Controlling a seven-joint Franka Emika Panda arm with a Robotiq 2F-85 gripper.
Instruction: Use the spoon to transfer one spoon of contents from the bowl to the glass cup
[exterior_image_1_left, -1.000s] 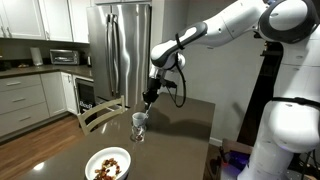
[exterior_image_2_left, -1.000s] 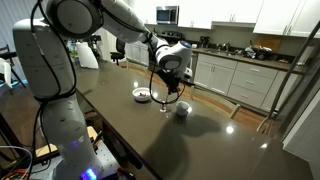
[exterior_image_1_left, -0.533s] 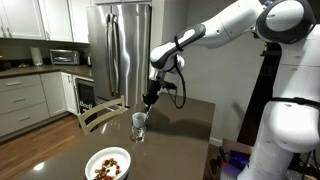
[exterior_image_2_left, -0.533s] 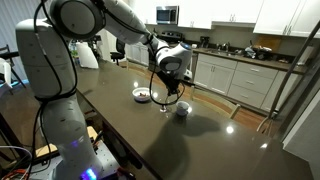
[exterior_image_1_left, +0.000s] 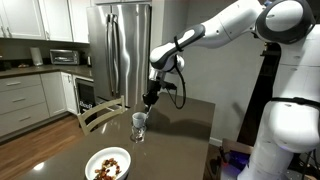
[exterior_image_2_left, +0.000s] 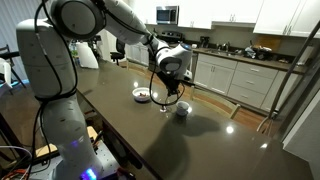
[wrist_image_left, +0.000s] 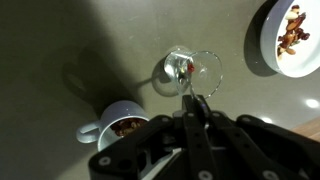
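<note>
Pincer (wrist_image_left: 193, 105): gripped the spoon (wrist_image_left: 172, 73) by its handle.
Spoon: scoop hung down inside the glass cup (wrist_image_left: 208, 62).
Bowl (wrist_image_left: 262, 50): lay apart, 2 o'clock.

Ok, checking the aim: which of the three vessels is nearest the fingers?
The clear glass cup, just ahead of the fingers in the wrist view. The white mug sits off to one side, and the white bowl lies farthest.

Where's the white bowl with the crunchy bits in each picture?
In an exterior view: the bowl sits at the bottom, left of centre.
In an exterior view: mid-picture, just left of the gripper.
Wrist view: top right corner, partly cut off.
Shared landmark: the glass cup nearby.
</note>
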